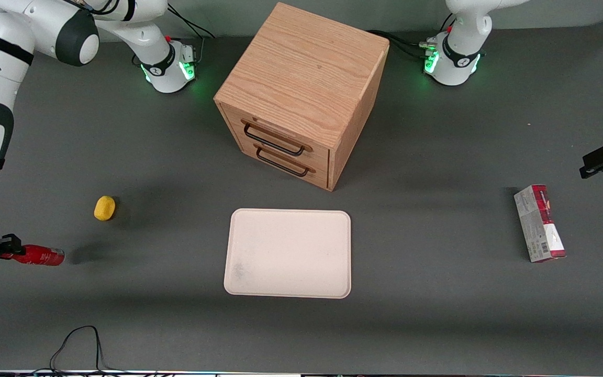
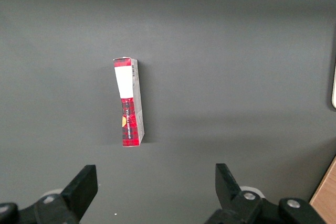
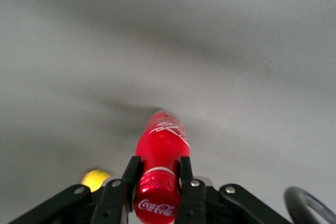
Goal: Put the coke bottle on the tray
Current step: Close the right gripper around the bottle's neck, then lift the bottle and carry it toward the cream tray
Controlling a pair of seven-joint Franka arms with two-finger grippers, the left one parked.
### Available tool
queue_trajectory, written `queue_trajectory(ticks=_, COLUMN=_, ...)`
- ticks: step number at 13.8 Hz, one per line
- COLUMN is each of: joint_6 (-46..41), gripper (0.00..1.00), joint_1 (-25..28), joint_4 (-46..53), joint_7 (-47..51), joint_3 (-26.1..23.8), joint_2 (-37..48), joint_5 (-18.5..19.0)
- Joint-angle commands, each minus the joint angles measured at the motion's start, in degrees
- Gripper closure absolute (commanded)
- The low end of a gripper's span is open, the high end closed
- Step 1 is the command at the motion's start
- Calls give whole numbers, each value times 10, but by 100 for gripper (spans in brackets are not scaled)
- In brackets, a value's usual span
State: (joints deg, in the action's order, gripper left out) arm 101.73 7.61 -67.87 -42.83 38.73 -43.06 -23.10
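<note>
The coke bottle (image 1: 40, 255) is a small all-red bottle with a red cap. It hangs upright in the air over the working arm's end of the table. My right gripper (image 1: 4, 250) is shut on its cap. In the right wrist view the gripper (image 3: 157, 176) has one black finger on each side of the cap, and the bottle's body (image 3: 160, 142) points away from the camera. The bottle's shadow falls on the table a little apart from it, toward the tray. The cream tray (image 1: 288, 254) lies flat in front of the cabinet, well apart from the bottle, with nothing on it.
A yellow oval lump (image 1: 104, 208) lies near the bottle, farther from the front camera; it also shows in the right wrist view (image 3: 94, 178). The wooden two-drawer cabinet (image 1: 301, 89) stands mid-table. A red-and-grey carton (image 1: 539, 222) lies toward the parked arm's end. A black cable (image 1: 79, 340) loops at the near edge.
</note>
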Motion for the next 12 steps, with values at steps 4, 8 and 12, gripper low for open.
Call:
queue_trajectory(ticks=4, joint_6=-216, gripper=89, joint_1=26, joint_4=188, joint_7=181, joint_3=-63, joint_2=38, joint_5=64)
queue_trajectory(ticks=8, joint_6=-222, gripper=88, joint_1=29, joint_4=206, joint_7=343, joint_3=-268, joint_2=71, joint_5=160)
queue_trajectory(ticks=12, joint_6=-138, gripper=87, joint_1=29, joint_4=196, joint_7=524, joint_3=-479, joint_2=42, joint_5=284)
